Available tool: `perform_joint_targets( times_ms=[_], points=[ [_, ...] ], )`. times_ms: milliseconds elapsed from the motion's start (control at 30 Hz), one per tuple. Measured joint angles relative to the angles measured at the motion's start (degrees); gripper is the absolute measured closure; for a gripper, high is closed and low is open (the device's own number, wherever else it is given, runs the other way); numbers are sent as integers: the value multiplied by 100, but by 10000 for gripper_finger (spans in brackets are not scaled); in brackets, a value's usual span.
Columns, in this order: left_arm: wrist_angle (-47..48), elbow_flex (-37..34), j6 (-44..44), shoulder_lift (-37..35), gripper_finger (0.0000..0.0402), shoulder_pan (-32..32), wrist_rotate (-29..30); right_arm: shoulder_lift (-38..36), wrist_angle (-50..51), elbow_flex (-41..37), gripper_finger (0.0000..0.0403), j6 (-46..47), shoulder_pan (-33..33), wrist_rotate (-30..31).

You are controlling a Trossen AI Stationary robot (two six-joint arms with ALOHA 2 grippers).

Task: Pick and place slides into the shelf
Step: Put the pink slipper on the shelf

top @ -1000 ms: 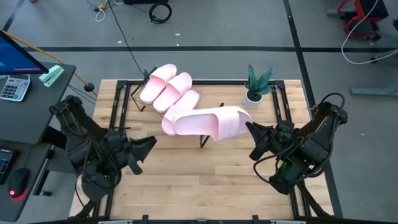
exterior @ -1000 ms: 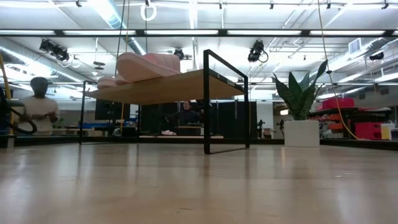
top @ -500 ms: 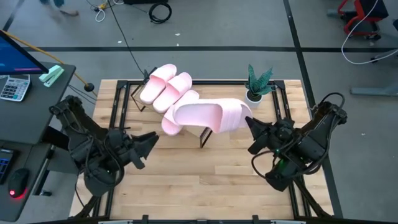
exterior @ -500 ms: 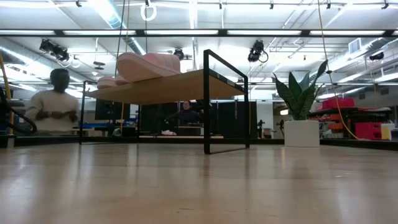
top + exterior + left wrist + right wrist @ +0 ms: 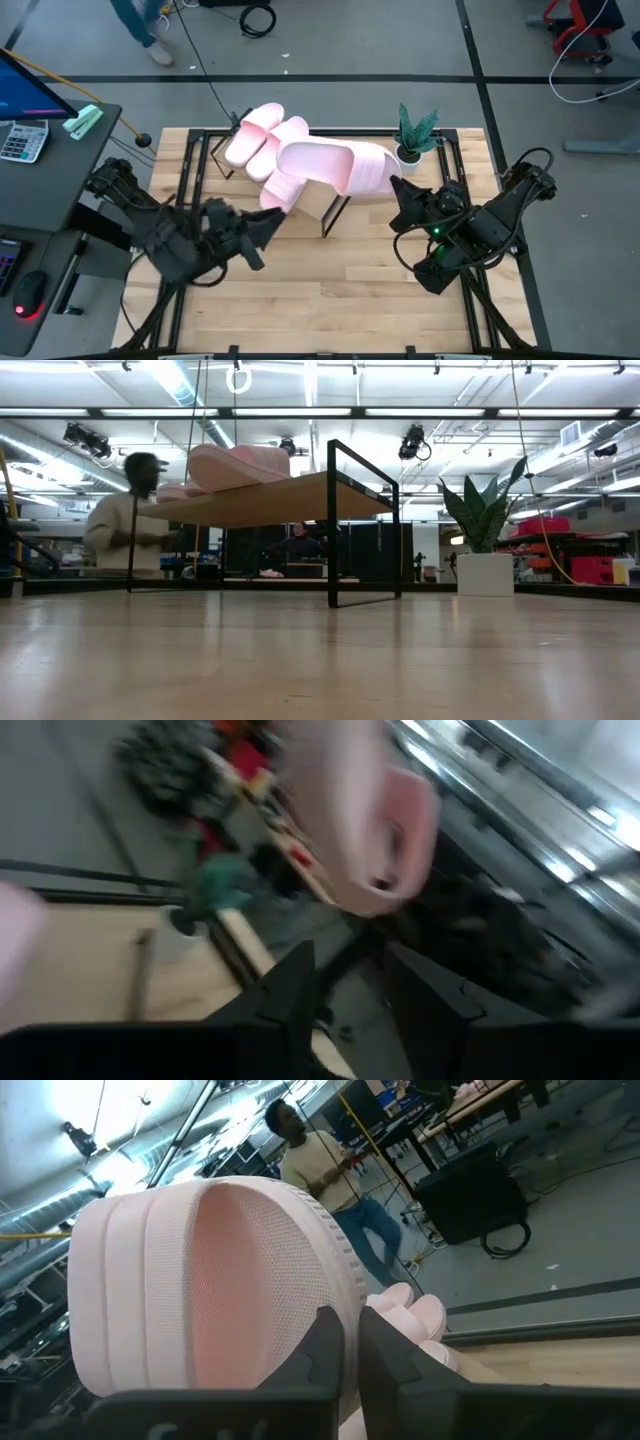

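The right gripper (image 5: pixel 396 190) is clamped tight on the end of a pale pink slide (image 5: pixel 335 165), holding it up over the right part of the shelf (image 5: pixel 318 203), its far end overlapping the other slides. In the right wrist view that slide (image 5: pixel 215 1295) fills the frame, ribbed strap toward the camera, the dark fingers (image 5: pixel 325 1342) pinched together at its edge. Three more slides (image 5: pixel 268 145) lie packed side by side on the left half of the shelf, touching one another; the low view shows them stacked on the light plank top (image 5: pixel 270 498) between thin black wire end frames (image 5: pixel 362 525).

The left gripper (image 5: pixel 270 222) hangs over the table just near-left of the shelf, holding nothing; its fingers (image 5: pixel 290 985) stand a little apart in the blurred left wrist view.

The table (image 5: pixel 330 300) is pale slatted wood inside a black frame. A small potted plant (image 5: pixel 413 135) in a white pot stands at its far right, just beside the held slide. A desk with a calculator (image 5: pixel 22 140) sits to the left. Beyond lies a grey floor with cables (image 5: pixel 256 18); a person (image 5: pixel 125 525) in a light top passes in the workshop behind, under strip lights.
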State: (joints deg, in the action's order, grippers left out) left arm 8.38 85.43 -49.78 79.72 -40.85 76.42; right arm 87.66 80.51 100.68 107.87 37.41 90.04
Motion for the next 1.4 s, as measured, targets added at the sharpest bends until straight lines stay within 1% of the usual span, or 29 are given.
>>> perform_joint_targets(
  times_ms=[100, 167, 233, 267, 367, 467, 600, 733, 900, 967, 1067, 1233, 1300, 1400],
  points=[
    [-1350, 0, 1289, 26, 295, 268, -969, 0, 0, 1, 388, -6, -29, -1],
    [-2262, 8, 2182, 76, 302, 465, -1486, 0, 3, 0, 388, -9, -30, 0],
    [-2759, 4, 2939, 100, 306, 590, -1783, 2, 5, 0, 388, -11, -28, -3],
    [-2904, 2, 3129, 105, 307, 630, -1868, 2, 7, 0, 388, -11, -28, -7],
    [-3115, 2, 3373, 94, 304, 782, -1843, 4, 0, 0, 388, 0, -28, -7],
    [-3132, 2, 3404, 99, 292, 953, -1804, -2, -2, 0, 389, 7, -58, -8],
    [-3143, 2, 3255, 99, 264, 1169, -1796, -10, -4, 0, 389, 9, -138, -4],
    [-3158, 1, 3426, 76, 226, 1307, -1798, -14, -1, 0, 389, 4, -222, -7],
    [-3397, 0, 4192, -208, 183, 1267, -1784, -145, -2, -2, 389, -197, -400, -9],
    [-3423, 0, 4518, -361, 173, 1229, -1619, -229, 0, -2, 389, -245, -498, -6],
    [-3412, 2, 4863, -488, 165, 1241, -1482, -354, -2, -2, 389, -343, -607, 0],
    [-3412, 2, 4869, -529, 167, 1464, -1474, -558, -94, -2, 389, -535, -786, -1],
    [-3397, 2, 4825, -524, 169, 1549, -1477, -631, -339, -2, 389, -779, -827, 4],
    [-3397, 2, 4580, -502, 169, 1750, -1666, -716, -981, -2, 389, -1542, -859, 10]
  ],
)
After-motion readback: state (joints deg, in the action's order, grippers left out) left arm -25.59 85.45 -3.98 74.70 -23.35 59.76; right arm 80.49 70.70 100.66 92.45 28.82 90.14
